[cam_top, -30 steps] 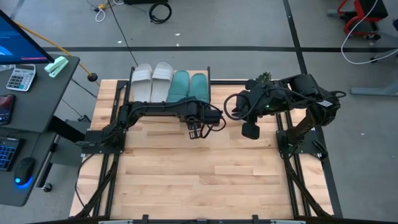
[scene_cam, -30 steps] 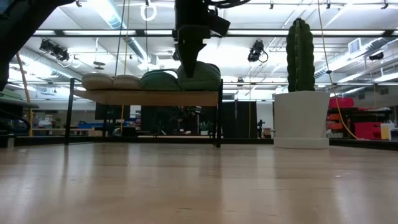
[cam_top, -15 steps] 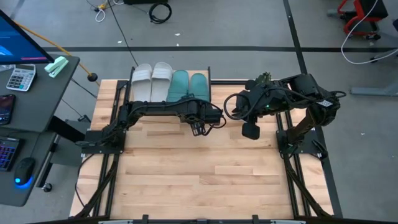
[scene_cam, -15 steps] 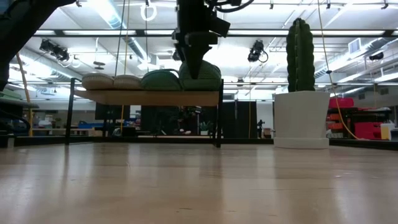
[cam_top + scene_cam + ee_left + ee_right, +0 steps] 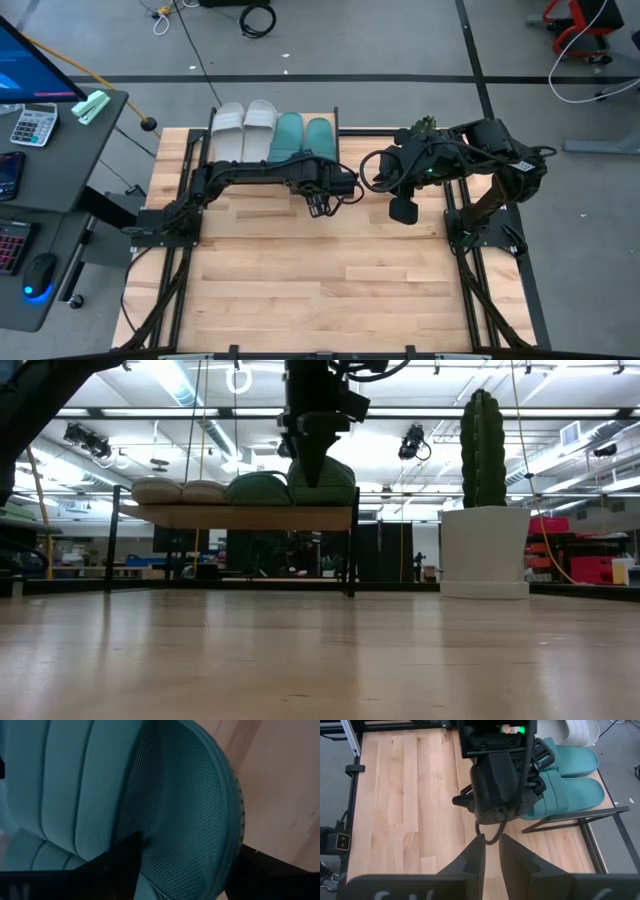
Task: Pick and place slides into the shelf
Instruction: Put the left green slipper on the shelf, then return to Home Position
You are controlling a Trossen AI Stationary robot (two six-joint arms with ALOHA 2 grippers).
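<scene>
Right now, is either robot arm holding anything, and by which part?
It cannot be told. The left gripper is at the toe of the outer teal slide lying on the shelf, but no grip shows. The right gripper holds nothing.

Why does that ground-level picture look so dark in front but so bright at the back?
In the low view, ceiling lights shine toward the camera, so the left gripper and shelf are backlit silhouettes. The left wrist view is dim, filled by a teal slide.

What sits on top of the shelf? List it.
On the shelf: two pale slides and two teal slides, side by side. The left gripper covers the rightmost teal slide's toe end; the board beneath them is mostly hidden.
</scene>
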